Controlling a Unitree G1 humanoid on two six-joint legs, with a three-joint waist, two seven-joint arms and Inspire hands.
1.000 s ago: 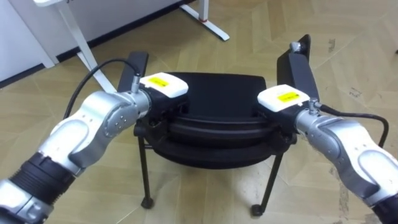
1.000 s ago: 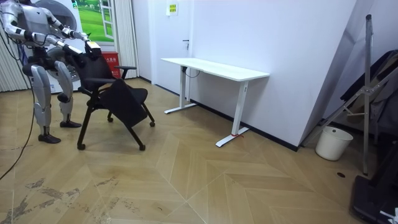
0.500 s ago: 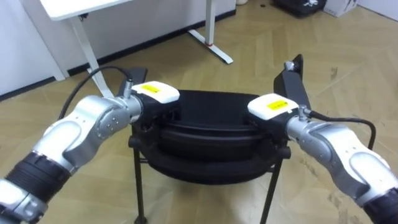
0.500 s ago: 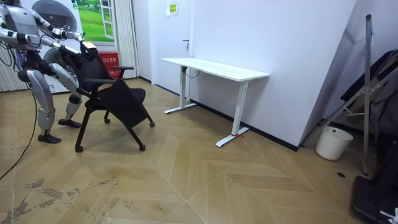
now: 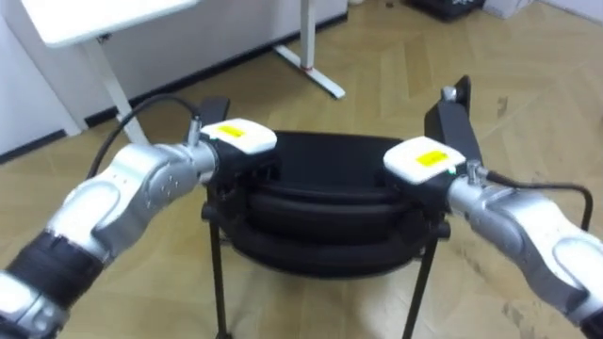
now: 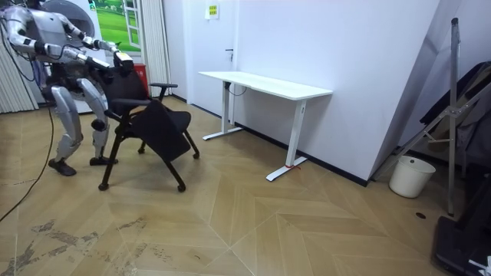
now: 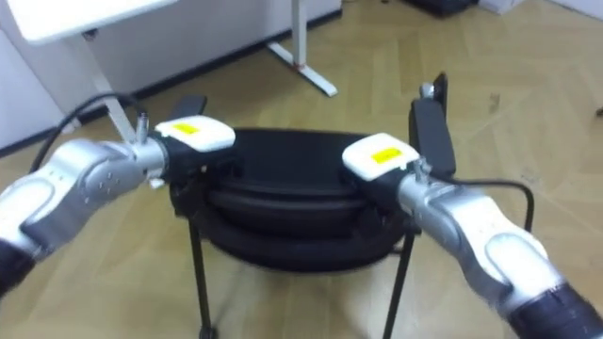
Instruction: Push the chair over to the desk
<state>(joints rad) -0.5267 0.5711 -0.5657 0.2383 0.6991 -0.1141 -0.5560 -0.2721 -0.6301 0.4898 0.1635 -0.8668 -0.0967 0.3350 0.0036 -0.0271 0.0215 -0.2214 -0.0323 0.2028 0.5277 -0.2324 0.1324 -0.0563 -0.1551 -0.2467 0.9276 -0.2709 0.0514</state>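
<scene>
A black chair (image 5: 330, 188) on thin legs stands right in front of me, its backrest top toward me and its armrests (image 5: 452, 122) pointing away. My left hand (image 5: 240, 139) sits on the backrest's left end, fingers curled over the top edge. My right hand (image 5: 424, 160) grips the right end the same way. In the room view I stand behind the chair (image 6: 153, 126) at the left, leaning forward with both arms stretched to its back, the seat facing the white desk (image 6: 265, 83).
The white desk (image 5: 94, 19) stands ahead on the wooden floor, its foot (image 5: 311, 71) just beyond the chair. A white bin (image 6: 404, 176) and a folded metal frame (image 6: 453, 107) stand at the room view's far right. Open floor lies between chair and desk.
The chair has rolled toward the room view's right, closer to the desk, and I have stepped after it. Both hands stay on the backrest.
</scene>
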